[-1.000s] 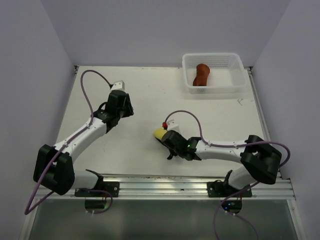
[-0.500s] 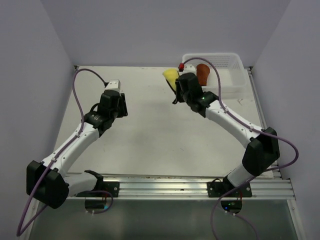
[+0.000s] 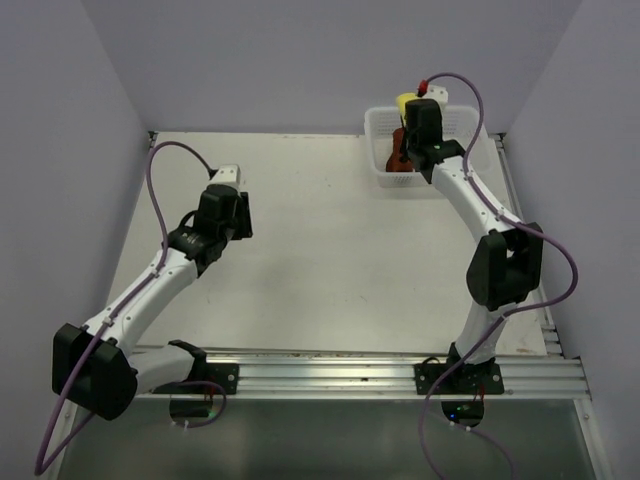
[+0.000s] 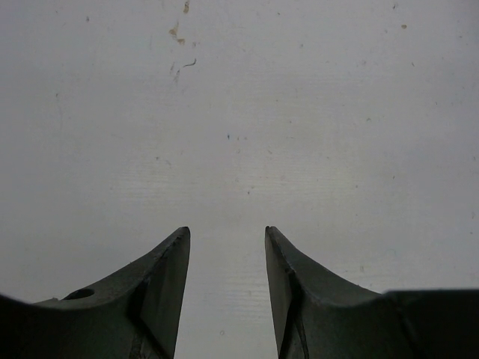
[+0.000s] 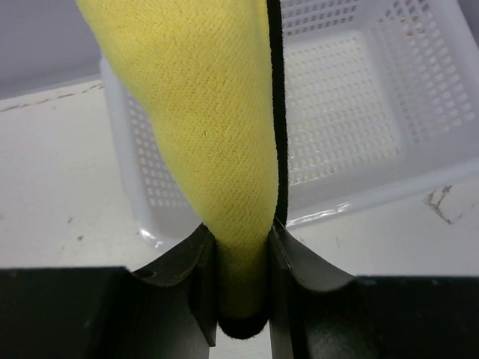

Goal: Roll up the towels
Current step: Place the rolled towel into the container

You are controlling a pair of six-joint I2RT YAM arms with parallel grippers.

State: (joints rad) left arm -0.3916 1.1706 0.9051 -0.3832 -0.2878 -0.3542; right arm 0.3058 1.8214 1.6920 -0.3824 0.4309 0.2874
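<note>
Right gripper (image 5: 238, 233) pinched tight on the yellow towel (image 5: 224, 142), fingers clamped at its dark-edged end so the bundle keeps its shape; I hold it above the left part of the white mesh basket (image 5: 359, 97), by my reckoning to drop it in. Rust-brown towel (image 3: 397, 151) lies inside the basket, left side. My left gripper (image 4: 227, 238) is spread and holds nothing, over the table (image 4: 239, 112), well apart from the basket and out of the way.

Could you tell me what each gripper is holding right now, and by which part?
Right gripper pinches the yellow towel by one end; left gripper holds nothing.
</note>
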